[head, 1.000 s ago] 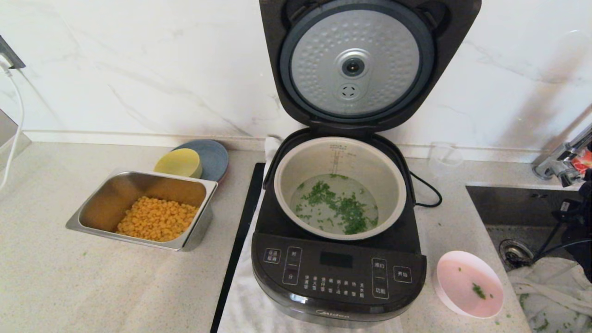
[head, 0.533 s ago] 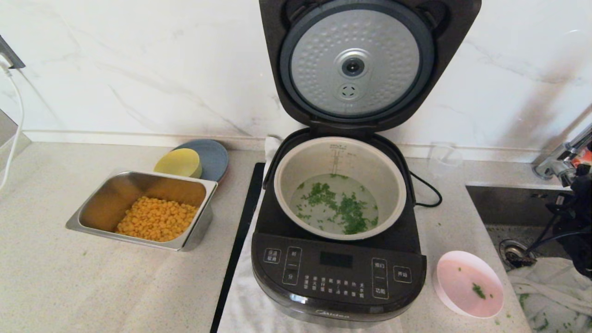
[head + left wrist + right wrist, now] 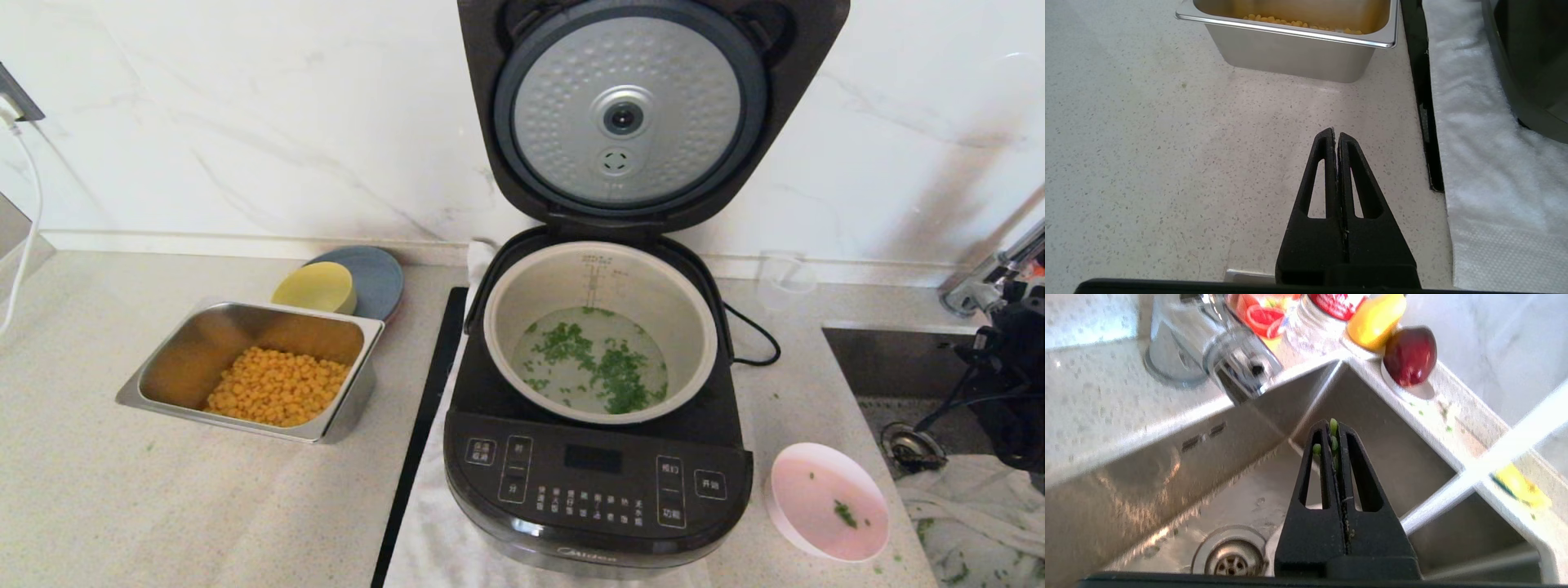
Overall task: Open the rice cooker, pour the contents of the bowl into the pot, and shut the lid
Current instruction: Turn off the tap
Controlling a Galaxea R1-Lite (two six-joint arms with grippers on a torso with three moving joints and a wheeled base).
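The lid (image 3: 629, 114) stands upright at the top centre of the head view, its dimpled silver underside facing forward, and the pot (image 3: 600, 331) below it holds cloudy water with chopped green herb floating in it. The bowl (image 3: 829, 502) sits on the counter (image 3: 122, 506) at the lower right, just beside the rice cooker (image 3: 596, 482), nearly empty (only a few green flecks cling to it). By the look of things the pouring is done and closing the lid is what remains.

The right gripper (image 3: 1334, 426) hangs over the sink (image 3: 1167, 490) at the right edge of the head view, fingers pressed together with bits of herb stuck between the tips. The left gripper (image 3: 1336, 134) is also pressed together, low over the counter near the steel tray (image 3: 1298, 53) of corn, and seems idle.

To close the lid well, the right arm should probably rise to the lid's top edge, come in behind it and push it forward and down in an arc about the hinge. It should press near the front edge until the latch catches, keeping clear of the pot rim and the bowl.
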